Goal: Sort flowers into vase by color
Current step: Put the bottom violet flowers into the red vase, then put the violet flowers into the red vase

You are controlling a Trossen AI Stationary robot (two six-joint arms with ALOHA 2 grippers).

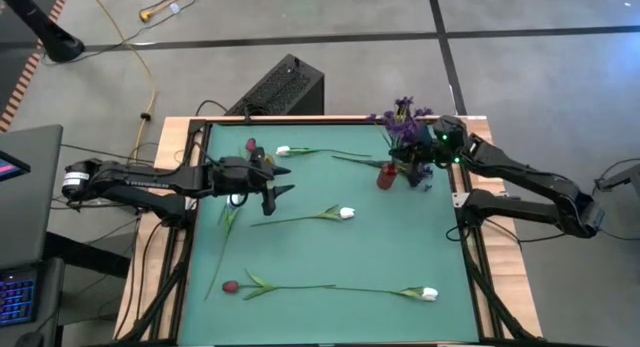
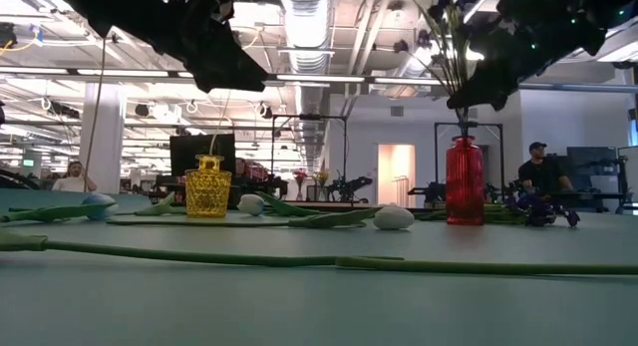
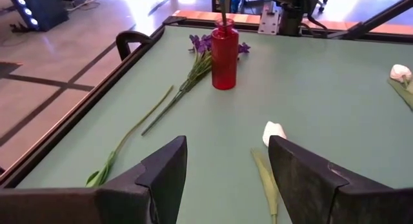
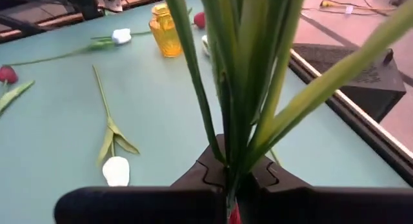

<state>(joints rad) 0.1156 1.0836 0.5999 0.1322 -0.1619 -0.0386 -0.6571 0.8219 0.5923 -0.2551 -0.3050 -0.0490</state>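
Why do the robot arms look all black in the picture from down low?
Low view: bright ceiling lights shine from behind, so the left hand and right hand show as dark shapes. High view: even light, the white tulip looks clear.

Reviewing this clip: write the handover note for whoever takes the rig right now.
Right gripper: shut on the purple spray, holding its stems over the red vase near the mat's far right corner.
Left gripper: open, empty, above the mat's left half, by the yellow vase.
A second purple sprig lies beside the red vase.
On the mat: four white tulips and two red tulips.
Done: nothing clearly released into a vase. Left: finish the spray, then sort every loose flower.
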